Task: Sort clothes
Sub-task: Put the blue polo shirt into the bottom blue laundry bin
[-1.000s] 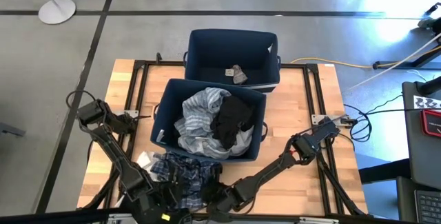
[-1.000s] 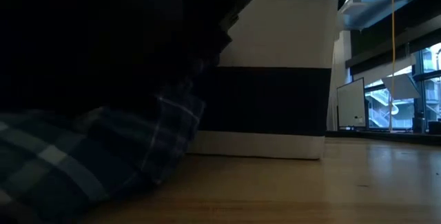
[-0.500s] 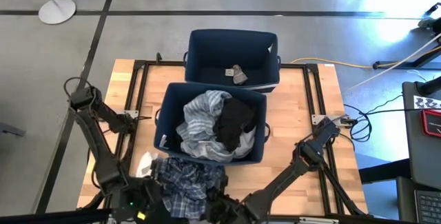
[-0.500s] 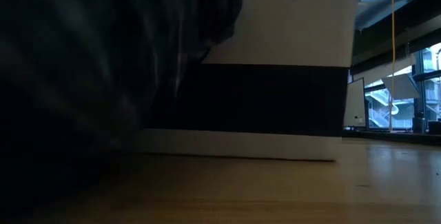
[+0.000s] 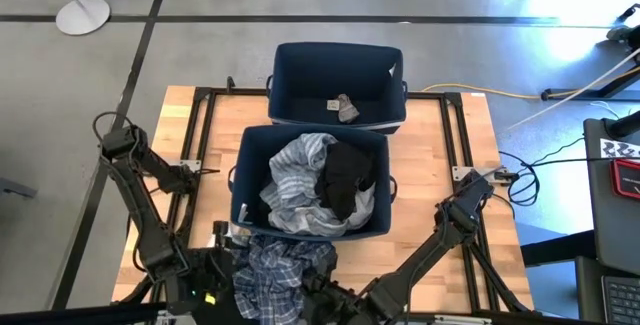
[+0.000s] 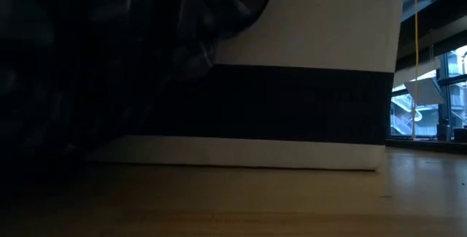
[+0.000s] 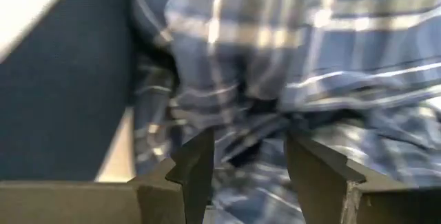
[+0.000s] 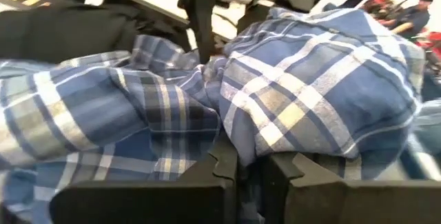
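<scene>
— Where's the plaid shirt [image 5: 275,277] right now?

— At the front edge of the tabletop [image 5: 450,165], bunched just in front of the nearer navy bin [image 5: 243,170]. My right gripper [image 8: 249,162] is clenched on a fold of it; my left gripper [image 7: 241,158] stands parted against the same cloth, nothing pinched that I can see.

— Which step is this?

— I judge I'm lifting the shirt to sort it into a bin. Next I need enough height to clear the rim.

— What's in the way?

— The nearer bin is already heaped: a pale striped garment [image 5: 295,180], a black one [image 5: 345,177], some white beneath. Trailing plaid may drag on its wall. The farther bin [image 5: 300,75] at the back holds only one small brown-grey piece [image 5: 346,107]
</scene>
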Robot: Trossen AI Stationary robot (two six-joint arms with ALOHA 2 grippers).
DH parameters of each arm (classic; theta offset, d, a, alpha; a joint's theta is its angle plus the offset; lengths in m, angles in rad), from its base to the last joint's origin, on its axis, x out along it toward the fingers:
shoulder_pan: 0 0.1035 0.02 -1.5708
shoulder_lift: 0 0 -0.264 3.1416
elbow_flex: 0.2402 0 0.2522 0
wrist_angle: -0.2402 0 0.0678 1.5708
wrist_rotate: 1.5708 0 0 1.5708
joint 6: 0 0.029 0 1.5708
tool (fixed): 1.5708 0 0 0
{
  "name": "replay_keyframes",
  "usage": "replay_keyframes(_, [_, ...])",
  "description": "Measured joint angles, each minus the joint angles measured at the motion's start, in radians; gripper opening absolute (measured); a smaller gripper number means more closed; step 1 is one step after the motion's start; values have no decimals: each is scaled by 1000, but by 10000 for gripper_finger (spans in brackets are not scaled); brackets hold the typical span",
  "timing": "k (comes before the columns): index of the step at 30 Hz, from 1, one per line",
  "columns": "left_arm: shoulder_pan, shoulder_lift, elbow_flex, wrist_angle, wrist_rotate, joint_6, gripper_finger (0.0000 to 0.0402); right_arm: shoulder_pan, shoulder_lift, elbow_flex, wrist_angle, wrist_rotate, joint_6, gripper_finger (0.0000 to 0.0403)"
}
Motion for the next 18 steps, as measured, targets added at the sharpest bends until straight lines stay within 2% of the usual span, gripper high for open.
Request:
replay_keyframes(3, [1,0,0,-45,-22,-47,166,0,-15,0,-3,35,-2,22])
replay_keyframes(6, [1,0,0,-61,25,-75,166,-5,-17,1,-5,37,-3,17])
replay_keyframes(10, [-14,0,0,-51,198,-95,166,-6,-17,0,-10,33,-1,24])
replay_keyframes(14, [-38,0,0,-30,400,-188,166,-6,-17,0,-11,33,0,25])
replay_keyframes(18, [-77,0,0,32,500,-230,166,-7,-17,0,-11,33,1,20])
